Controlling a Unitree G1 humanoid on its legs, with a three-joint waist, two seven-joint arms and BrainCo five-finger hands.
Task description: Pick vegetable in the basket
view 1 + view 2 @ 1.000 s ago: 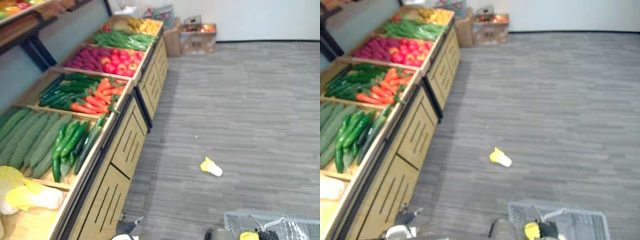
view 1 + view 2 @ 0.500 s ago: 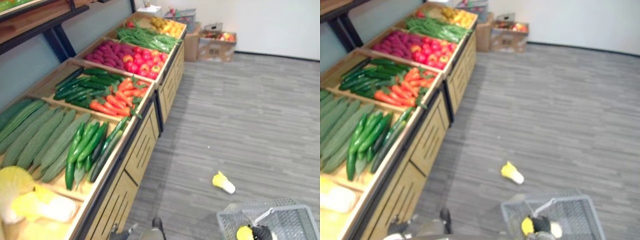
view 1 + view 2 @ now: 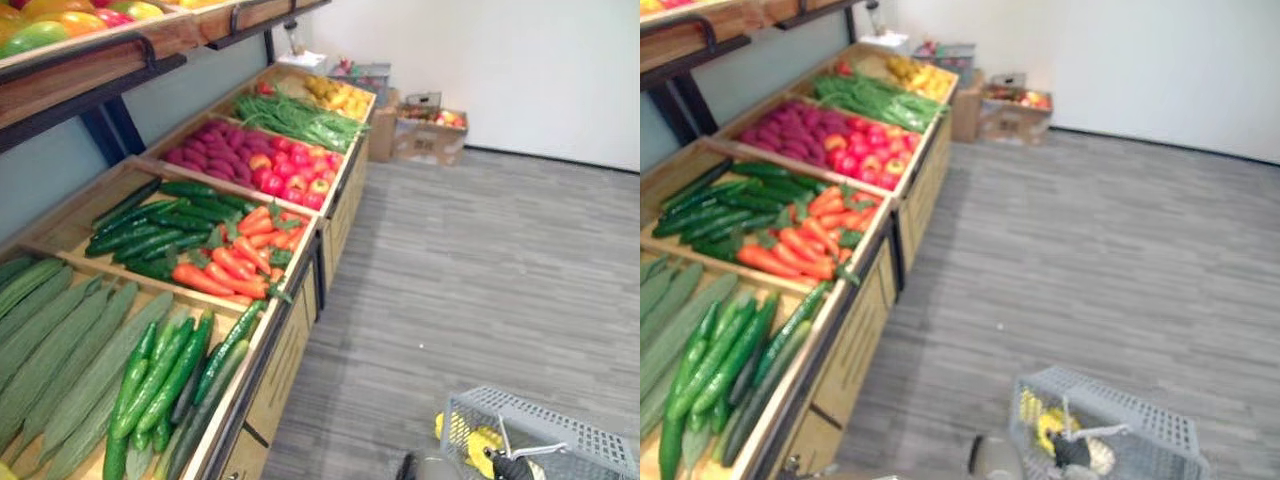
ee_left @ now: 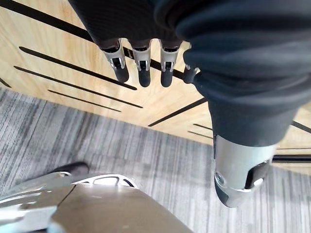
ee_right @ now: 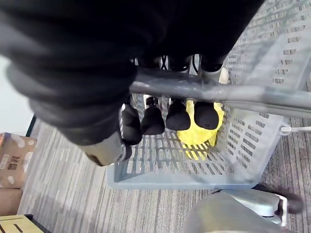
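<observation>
Right now my right robot hand point(image 5: 177, 115) is curled round the grey handle point(image 5: 233, 94) of the mesh basket point(image 5: 252, 145), fingers hooked under the bar with the thumb closing beside them. The basket is held up above the grey floor point(image 3: 480, 280), off the front of the produce stand point(image 3: 300, 330) and apart from it, level with the stand's nearer end. A yellow vegetable point(image 5: 201, 136) lies inside it, on the mesh bottom below my fingertips. My left robot hand point(image 4: 141, 68) hangs close to the stand's pale wooden front panel point(image 4: 58, 43), fingers straight and side by side, holding nothing; I cannot tell whether the tips touch the wood. On the stand, the nearest bin holds long green cucumbers point(image 3: 170, 375). The next bin along has dark cucumbers point(image 3: 165, 215) on its wall side and carrots point(image 3: 235, 265) on its floor side. Beyond that come purple and red produce point(image 3: 270, 170), then green beans point(image 3: 290, 115). Past the stand's far end a cardboard box point(image 3: 425, 135) sits on the floor against the white wall.
</observation>
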